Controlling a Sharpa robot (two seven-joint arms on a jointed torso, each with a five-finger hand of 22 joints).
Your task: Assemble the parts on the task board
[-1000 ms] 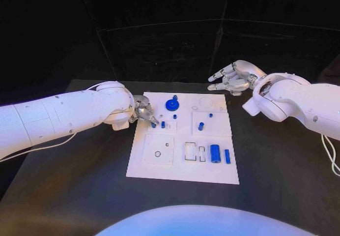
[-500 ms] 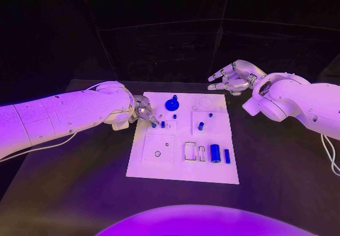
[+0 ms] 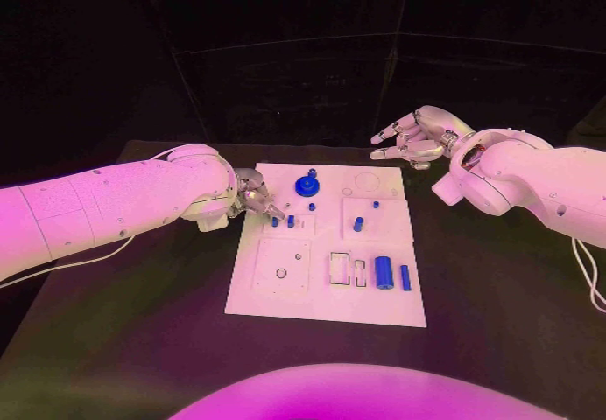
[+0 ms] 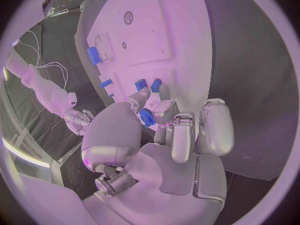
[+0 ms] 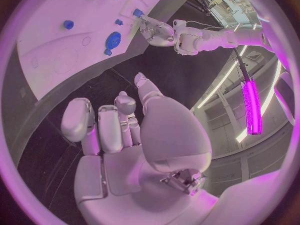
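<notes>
Nothing held in the left hand (image 3: 254, 199) fingers (image 4: 164, 110) just above the task board (image 3: 322, 302) near two standing pegs (image 3: 289, 221); right hand (image 3: 411, 140) fingers loosely curled on nothing, parked clear over the tabletop (image 3: 139, 332).

- A black table (image 3: 139, 350) fills the head view from about four o'clock round to nine o'clock.
- Behind it, toward twelve o'clock, stands a dark wall (image 3: 303, 79) crossed by thin pale lines, possibly panel seams.
- In the right wrist view, a bright strip light (image 5: 250, 107) glows at three o'clock.
</notes>
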